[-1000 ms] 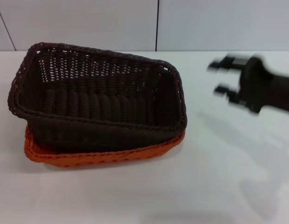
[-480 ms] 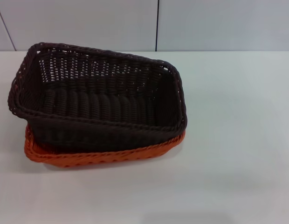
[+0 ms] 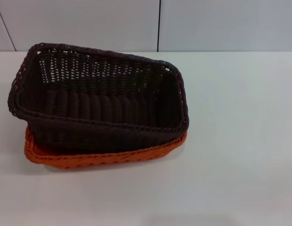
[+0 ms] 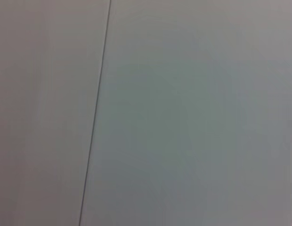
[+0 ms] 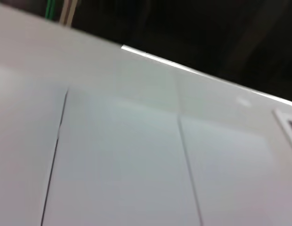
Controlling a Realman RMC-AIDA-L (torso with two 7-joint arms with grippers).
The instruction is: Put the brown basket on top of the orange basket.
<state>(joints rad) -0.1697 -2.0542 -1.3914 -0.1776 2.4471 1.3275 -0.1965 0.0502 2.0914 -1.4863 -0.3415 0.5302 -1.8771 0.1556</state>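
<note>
while neither gripper shows in any view, so finger state cannot be told, the brown basket (image 3: 99,96) sits tilted inside the orange basket (image 3: 103,157) on the white table (image 3: 240,141), toward its left side.

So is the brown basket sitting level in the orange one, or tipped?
Tipped. The brown basket rests nested in the orange basket, its left end riding higher, with more orange rim showing along the near side. Neither gripper is in view.

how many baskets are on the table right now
2: the brown basket sits nested, slightly tilted, on the orange basket, left of centre on the table. None looks hidden.
</note>
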